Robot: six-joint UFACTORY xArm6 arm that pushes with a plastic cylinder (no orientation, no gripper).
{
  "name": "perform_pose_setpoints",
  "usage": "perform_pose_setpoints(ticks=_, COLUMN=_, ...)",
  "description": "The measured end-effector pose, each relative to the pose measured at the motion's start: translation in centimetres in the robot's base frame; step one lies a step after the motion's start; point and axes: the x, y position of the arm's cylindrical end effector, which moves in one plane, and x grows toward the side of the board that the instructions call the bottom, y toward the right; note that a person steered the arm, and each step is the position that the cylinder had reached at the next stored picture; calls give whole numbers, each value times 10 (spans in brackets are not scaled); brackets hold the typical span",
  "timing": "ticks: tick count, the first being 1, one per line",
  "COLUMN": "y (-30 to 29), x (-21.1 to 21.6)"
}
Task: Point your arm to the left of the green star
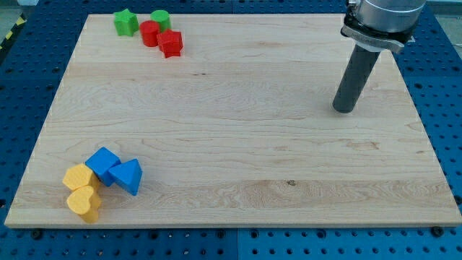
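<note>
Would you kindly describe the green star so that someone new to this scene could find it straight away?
Look to the top left corner of the wooden board, where four small blocks cluster. The green star is the leftmost of them, with a green cylinder, red cylinder and red star to its right. It alone is both green and pointed.

Green star (125,22) and cylinder (161,19); red cylinder (149,33) and star (171,43); blue cube (103,165) and triangular block (128,176); two yellow blocks (78,177) (84,204); pale wooden board (238,130).

My tip (345,110) rests at three o'clock on the pale wooden board (238,137), well apart from the green star block (125,22) at eleven o'clock.
</note>
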Motion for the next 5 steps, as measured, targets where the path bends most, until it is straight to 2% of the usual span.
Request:
perform_pose_setpoints(ticks=3, y=-14, x=0)
perform_pose_setpoints(ticks=5, y=-82, x=-2)
